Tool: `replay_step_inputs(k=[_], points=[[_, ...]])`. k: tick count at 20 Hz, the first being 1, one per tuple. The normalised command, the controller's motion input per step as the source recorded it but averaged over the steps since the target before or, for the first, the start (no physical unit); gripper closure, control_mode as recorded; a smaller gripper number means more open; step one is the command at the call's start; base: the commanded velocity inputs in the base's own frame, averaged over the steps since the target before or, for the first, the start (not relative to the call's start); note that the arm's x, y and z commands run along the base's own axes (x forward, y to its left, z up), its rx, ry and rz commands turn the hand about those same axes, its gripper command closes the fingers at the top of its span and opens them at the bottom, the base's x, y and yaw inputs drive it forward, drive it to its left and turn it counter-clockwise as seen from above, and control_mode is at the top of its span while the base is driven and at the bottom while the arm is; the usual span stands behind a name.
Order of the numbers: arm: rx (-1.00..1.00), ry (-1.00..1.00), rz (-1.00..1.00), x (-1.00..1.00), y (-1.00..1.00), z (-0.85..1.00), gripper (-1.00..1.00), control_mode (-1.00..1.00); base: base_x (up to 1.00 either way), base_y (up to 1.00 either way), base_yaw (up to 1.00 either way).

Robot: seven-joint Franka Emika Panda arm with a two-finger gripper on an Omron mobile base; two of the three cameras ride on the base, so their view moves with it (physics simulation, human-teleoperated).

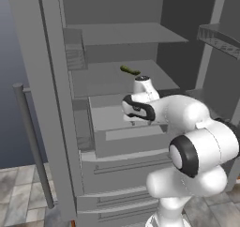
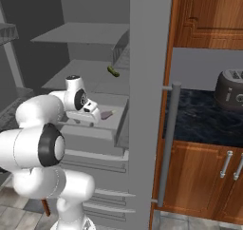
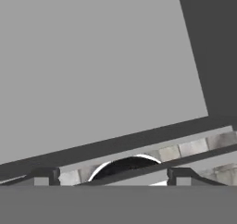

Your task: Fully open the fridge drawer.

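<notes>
The fridge [image 1: 117, 34] stands open with its flat shelves showing. Its pale grey box drawer [image 1: 123, 144] juts out from under the shelves, and the lighter strip handle [image 1: 133, 133] crosses its front. My gripper [image 1: 136, 119] hangs over the drawer's front edge, pointing down, with the fingertips showing below the white hand in the left base view. From the right base camera the drawer [image 2: 97, 129] is pulled partway out, with the gripper [image 2: 85, 119] at its front rim. The hand view has both fingertips [image 3: 44, 176] far apart, so the gripper [image 3: 112, 177] is open, with a thin grey edge running between them.
A green pickle [image 1: 130, 71] lies on the shelf above, and a purple item [image 2: 107, 114] sits inside the drawer. Wider drawer fronts [image 1: 126, 167] with thin bars stack below. The fridge door's vertical bar handles [image 1: 33, 141] [image 2: 167, 143] flank the opening. A toaster [image 2: 231, 89] rests on the dark counter [image 2: 204, 117].
</notes>
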Motion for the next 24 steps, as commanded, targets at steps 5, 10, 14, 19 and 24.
replay_step_inputs(k=[5, 10, 14, 19, 24], points=[[0.00, 0.04, -0.03, -1.00, -0.16, -0.32, -1.00, -1.00, 0.00, 0.00, 0.00], [0.07, -0.07, -0.04, -1.00, -0.06, 0.16, -1.00, -1.00, 0.00, 0.00, 0.00], [0.06, -0.37, -0.08, -0.89, 0.01, 1.00, -1.00, -1.00, 0.00, 0.00, 0.00], [0.00, -0.45, -0.07, -0.75, 0.30, 1.00, -1.00, -1.00, 0.00, 0.00, 0.00], [0.00, -0.45, -0.08, -0.83, 0.14, 1.00, -1.00, -1.00, 0.00, 0.00, 0.00]])
